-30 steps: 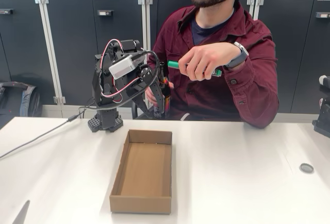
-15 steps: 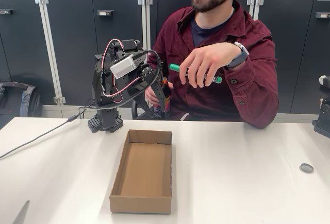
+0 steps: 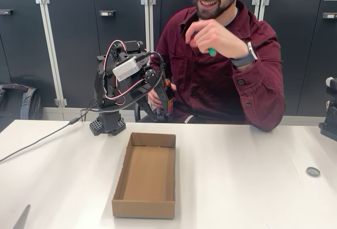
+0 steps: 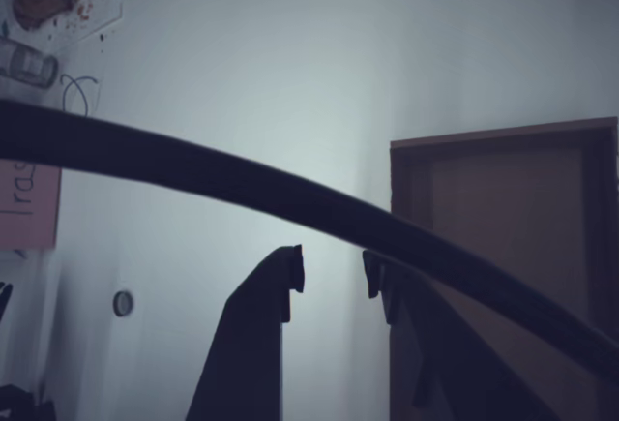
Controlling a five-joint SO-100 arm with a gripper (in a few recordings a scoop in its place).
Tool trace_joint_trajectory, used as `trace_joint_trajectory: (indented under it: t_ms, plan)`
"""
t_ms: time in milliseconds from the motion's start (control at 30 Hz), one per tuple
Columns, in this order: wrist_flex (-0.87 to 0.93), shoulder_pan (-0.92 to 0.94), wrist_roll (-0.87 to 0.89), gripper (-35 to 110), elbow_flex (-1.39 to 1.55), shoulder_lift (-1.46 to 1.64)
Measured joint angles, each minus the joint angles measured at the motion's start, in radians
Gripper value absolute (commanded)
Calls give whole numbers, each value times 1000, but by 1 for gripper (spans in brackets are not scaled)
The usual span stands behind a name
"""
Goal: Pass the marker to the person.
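In the fixed view, the person sat at the far side of the white table, one hand raised to chest height and closed around the marker, of which a green end showed below the fingers. The arm stood at the far left of the table, folded, its gripper pointing down near the far edge, just in front of the person's other hand. An open cardboard box lay on the table nearer the camera, and a small dark disc sat far to the right.

In the wrist view, the gripper showed two dark fingers with a narrow gap between their tips and nothing held there. A dark cable crossed the picture, and the cardboard box lay to the right on the pale table.
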Motion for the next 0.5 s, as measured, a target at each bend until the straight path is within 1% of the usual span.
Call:
trace_joint_trajectory:
  t_ms: [500]
  plan:
    - [6,9,0,12,0,0]
